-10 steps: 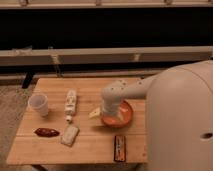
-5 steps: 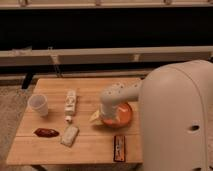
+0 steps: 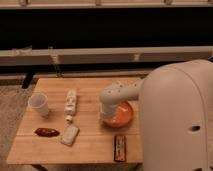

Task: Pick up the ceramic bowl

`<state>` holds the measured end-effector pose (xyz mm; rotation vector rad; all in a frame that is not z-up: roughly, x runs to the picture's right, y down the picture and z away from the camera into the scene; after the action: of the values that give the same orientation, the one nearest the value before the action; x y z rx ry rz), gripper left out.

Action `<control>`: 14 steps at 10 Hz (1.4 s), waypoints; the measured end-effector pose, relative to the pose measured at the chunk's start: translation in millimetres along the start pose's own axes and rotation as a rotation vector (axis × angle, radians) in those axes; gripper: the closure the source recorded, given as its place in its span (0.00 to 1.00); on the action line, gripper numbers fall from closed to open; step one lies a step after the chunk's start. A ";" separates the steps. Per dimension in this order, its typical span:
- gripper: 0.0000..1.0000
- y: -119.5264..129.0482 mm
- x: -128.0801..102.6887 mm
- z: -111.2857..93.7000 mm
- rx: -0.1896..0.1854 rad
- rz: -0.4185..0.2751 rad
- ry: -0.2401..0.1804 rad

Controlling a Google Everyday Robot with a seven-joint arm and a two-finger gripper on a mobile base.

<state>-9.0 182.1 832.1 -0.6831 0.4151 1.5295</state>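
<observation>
The ceramic bowl [image 3: 123, 115], round, shallow and glossy orange, sits on the right part of the wooden table [image 3: 90, 142]. My gripper [image 3: 107, 113] hangs from the white arm right at the bowl's left rim and covers that side of it. The arm's big white body [image 3: 175, 120] hides the table's right end.
A translucent white cup [image 3: 39, 104] stands at the table's left. A white tube [image 3: 70, 103] lies in the middle. A white packet [image 3: 69, 135] and a dark red wrapper [image 3: 46, 132] lie front left. A dark snack bar [image 3: 119, 148] lies in front of the bowl. A long bench runs behind.
The arm's white body has stayed about where it was and fills about as much of the right side. The gripper has stayed at the bowl's left rim, moving a little down onto it.
</observation>
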 end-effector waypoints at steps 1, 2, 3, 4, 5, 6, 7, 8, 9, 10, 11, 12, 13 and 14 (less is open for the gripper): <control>0.86 -4.1 1.6 -2.2 -0.005 0.000 0.004; 0.96 -6.5 2.5 -9.1 -0.016 -0.006 0.005; 1.00 -6.9 2.0 -15.0 -0.024 -0.010 0.008; 1.00 0.0 -0.7 -19.6 -0.039 -0.021 0.010; 1.00 7.8 -2.2 -24.0 -0.066 -0.037 0.014; 1.00 5.1 -2.6 -30.4 -0.083 -0.046 0.020; 1.00 2.5 -1.9 -39.6 -0.102 -0.056 0.022; 1.00 6.0 -0.5 -47.6 -0.122 -0.070 0.022; 1.00 11.9 -2.6 -59.9 -0.147 -0.088 0.018; 1.00 14.1 -3.7 -67.6 -0.159 -0.099 0.021; 1.00 16.4 -5.5 -75.7 -0.175 -0.109 0.018; 1.00 14.4 -5.7 -81.7 -0.184 -0.116 0.017; 1.00 14.9 -5.9 -82.5 -0.187 -0.127 0.016; 1.00 19.3 -7.8 -83.2 -0.198 -0.142 0.016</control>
<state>-14.4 121.5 771.7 -0.8614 0.2227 1.4420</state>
